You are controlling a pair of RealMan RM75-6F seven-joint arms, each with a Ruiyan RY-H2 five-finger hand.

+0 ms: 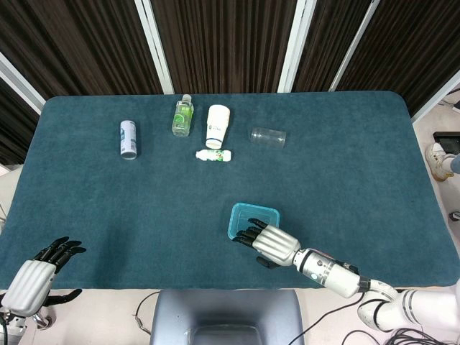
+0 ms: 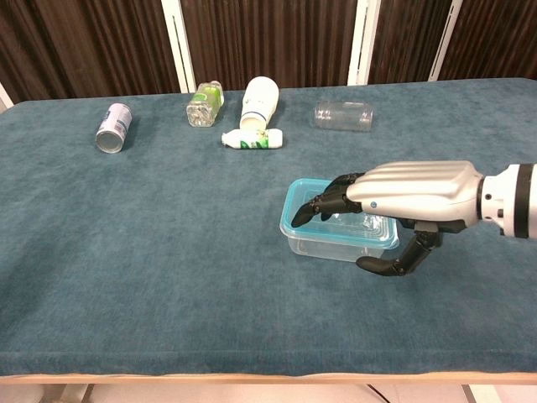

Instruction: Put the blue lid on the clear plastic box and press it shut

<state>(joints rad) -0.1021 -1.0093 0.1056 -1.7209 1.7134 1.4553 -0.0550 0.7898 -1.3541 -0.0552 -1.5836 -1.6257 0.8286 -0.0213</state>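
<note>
The clear plastic box stands on the table in front of centre, with the blue lid lying on top of it. My right hand lies flat over the lid's near half, fingertips on or just above its surface, thumb hanging beside the box's near right corner; it holds nothing. In the head view the same right hand covers the lid's near edge. My left hand rests off the near left table edge, fingers apart, and it holds nothing.
Lying at the back of the teal table: a silver can, a green-labelled bottle, a white cup, a small white bottle and a clear jar. A grey chair shows at the near edge.
</note>
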